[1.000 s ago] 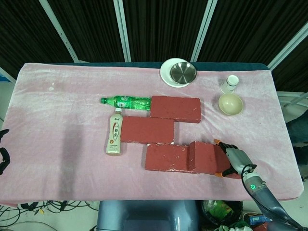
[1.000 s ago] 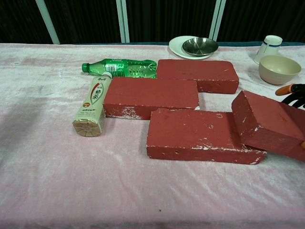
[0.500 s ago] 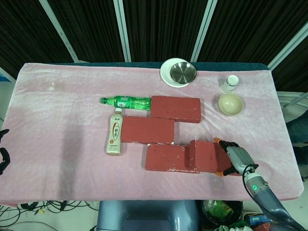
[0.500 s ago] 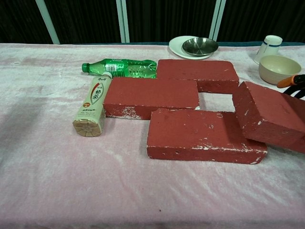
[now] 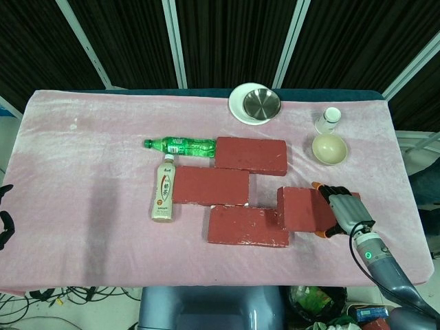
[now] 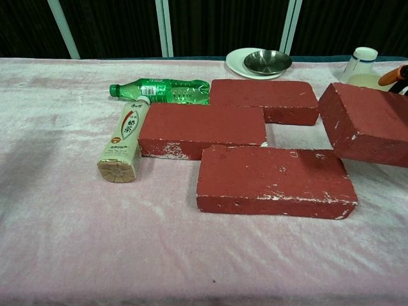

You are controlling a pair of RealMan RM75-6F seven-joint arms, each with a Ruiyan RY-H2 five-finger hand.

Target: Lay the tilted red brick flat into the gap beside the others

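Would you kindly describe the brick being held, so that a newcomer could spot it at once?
On the pink table, three red bricks lie flat in a stepped row. At their right end, the right robot hand grips a fourth brick. Unlike the others, it is lifted and tilted.

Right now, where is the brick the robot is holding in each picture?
Head view: the held brick sits right of centre, low in the picture, gripped at its right end by the right hand.
Chest view: the same brick is at the right edge, lifted above the table, with only orange fingers peeking behind it.
Shared landmark: the front flat brick just left of it.
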